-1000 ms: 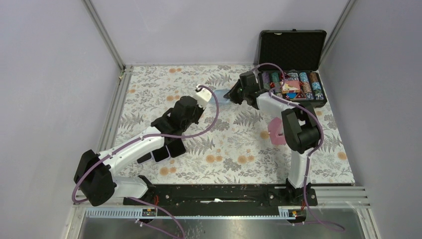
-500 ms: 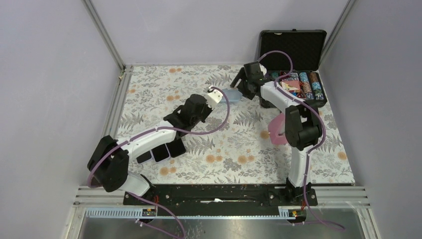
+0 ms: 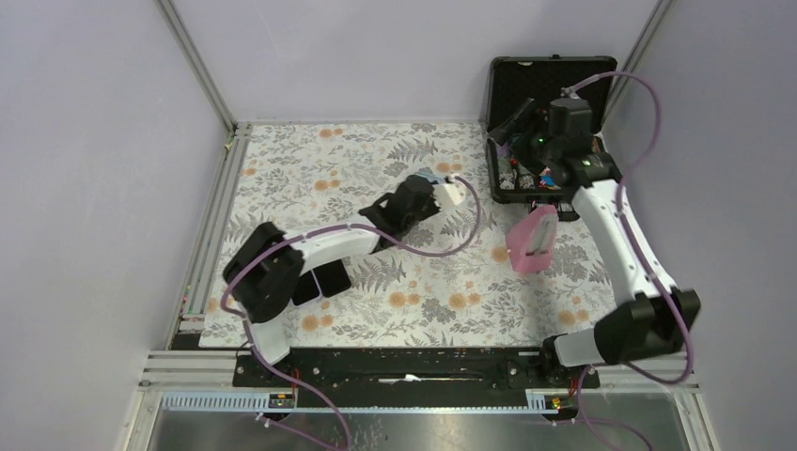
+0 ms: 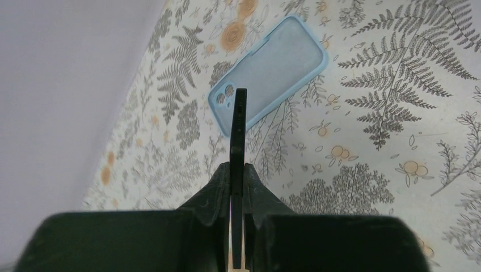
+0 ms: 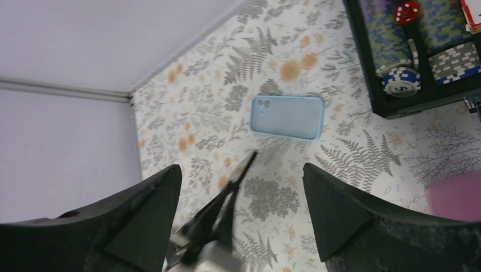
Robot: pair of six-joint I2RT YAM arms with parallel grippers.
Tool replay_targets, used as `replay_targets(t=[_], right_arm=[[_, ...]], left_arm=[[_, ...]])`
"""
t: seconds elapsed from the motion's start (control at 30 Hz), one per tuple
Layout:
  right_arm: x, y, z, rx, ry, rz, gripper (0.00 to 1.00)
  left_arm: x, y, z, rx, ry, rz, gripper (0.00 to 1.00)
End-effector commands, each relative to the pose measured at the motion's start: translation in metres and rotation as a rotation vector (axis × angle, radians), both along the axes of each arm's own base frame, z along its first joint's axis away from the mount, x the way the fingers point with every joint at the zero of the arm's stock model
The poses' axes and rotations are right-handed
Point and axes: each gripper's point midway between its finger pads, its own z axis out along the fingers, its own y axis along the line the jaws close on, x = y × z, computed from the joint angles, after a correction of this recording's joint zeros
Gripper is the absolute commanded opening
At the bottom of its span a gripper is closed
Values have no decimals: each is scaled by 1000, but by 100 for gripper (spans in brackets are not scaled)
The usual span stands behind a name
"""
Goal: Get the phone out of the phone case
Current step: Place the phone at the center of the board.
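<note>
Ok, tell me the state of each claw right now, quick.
Left claw: closed on the thin black phone, held edge-on.
Right claw: open, holding nothing.

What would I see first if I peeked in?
A dark phone is pinched edge-up in the left tool, close to a blue case lying flat on the flowery table. At the far right stands an open box of poker chips.

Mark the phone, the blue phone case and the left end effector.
phone (image 4: 238,127), left wrist view, on its thin dark edge.
blue phone case (image 4: 272,62), left wrist view, middle of its flat face.
left end effector (image 4: 237,171), left wrist view, midway between its fingertips.
</note>
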Motion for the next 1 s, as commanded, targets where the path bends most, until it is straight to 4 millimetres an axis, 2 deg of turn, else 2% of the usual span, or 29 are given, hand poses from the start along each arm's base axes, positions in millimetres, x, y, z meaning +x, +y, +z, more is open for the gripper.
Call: replay_targets(t=[0.0,0.07,0.23,0.3,0.43,0.57,0.67,0.8,0.97], right_arm=[[-38,-5,8,35,19,47,85],[-48,-14,11,61,13,29,85],[-67,-32,21,87,-10,-3,84],[-72,-35,26,95,-24,-7,83],[-77,-37,29,125,-26,-11,83],[-79,-36,34,147,-31,-13,82],[-78,-33,38,172,-30,-8,81],[-77,-29,44,195,-34,6,80],[-80,-28,48,209,-41,6,80]], left_arm=[[25,-33,27,147,-226,-43,0],[27,-39,17,236,-233,-86,0],[24,-47,-3,300,-277,-195,0],[26,-49,-6,295,-279,-190,0],[22,-57,-25,280,-205,-204,0],[7,-60,-57,314,-95,-202,0],[-8,-60,-80,328,-25,-228,11],[-18,-59,-101,357,65,-254,25],[-30,-57,-110,356,137,-283,38]])
